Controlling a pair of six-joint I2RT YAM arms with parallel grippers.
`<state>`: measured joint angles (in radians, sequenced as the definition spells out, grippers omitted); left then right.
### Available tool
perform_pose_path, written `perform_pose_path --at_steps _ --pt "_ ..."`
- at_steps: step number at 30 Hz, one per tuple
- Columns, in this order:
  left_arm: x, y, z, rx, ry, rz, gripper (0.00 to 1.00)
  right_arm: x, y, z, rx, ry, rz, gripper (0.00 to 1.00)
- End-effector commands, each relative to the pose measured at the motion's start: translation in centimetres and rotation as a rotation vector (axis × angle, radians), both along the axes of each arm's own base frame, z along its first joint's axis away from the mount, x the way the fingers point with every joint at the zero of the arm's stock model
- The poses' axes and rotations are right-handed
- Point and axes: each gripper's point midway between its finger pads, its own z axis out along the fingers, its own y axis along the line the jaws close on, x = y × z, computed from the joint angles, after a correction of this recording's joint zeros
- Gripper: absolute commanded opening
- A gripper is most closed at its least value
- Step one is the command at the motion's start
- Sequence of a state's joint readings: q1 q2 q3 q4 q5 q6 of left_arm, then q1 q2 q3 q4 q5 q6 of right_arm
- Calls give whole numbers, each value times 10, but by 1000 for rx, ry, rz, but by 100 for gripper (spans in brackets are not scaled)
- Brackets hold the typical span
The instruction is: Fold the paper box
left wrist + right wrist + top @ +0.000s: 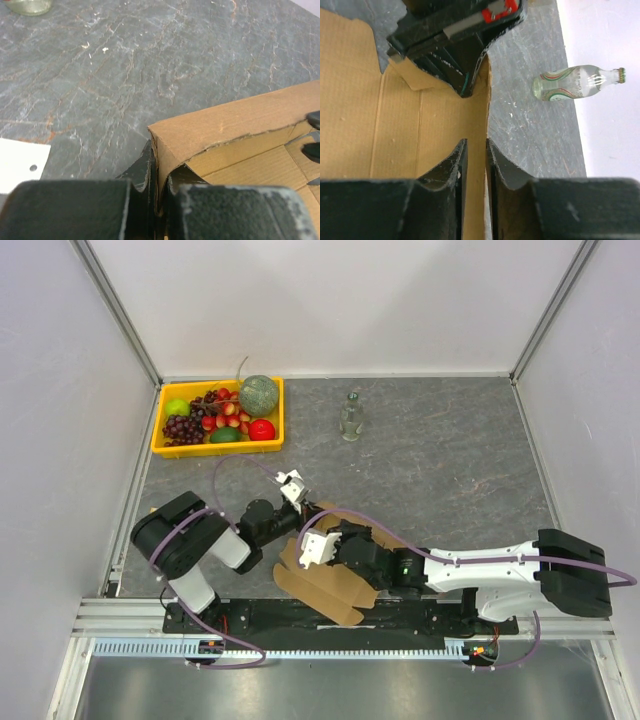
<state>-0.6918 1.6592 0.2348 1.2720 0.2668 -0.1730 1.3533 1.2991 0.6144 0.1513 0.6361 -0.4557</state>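
Grey table (450, 470), white walls (350, 300): left end effector (159, 175) clamps paper box (235, 120), right end effector (476, 150) straddles it, parted.

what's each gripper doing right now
left gripper: closed on the paper box wall
right gripper: straddles its wall, jaws parted, not gripping

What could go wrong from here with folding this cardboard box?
The right jaws stand slightly apart astride the raised wall of the paper box, so only the left jaws pinch it, at one corner: the wall may fall flat. Pulling on that single corner pinch could also crease or tear the cardboard.
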Motion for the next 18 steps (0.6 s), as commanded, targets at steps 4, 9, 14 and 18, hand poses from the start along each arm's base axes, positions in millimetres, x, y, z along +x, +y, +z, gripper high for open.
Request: perform_pose_path --at_steps 4,9,14,18 --pt "21 -27 44 -147 -225 -31 2 10 1 34 166 -53 -93 39" --pt "15 -28 39 -138 -230 -47 2 14 -5 42 274 -21 -128 47" --pt "11 -25 35 -129 -220 -49 2 24 -14 35 297 22 -136 46" --pt "9 -26 33 -126 -214 -52 2 28 -20 28 302 35 -122 46"
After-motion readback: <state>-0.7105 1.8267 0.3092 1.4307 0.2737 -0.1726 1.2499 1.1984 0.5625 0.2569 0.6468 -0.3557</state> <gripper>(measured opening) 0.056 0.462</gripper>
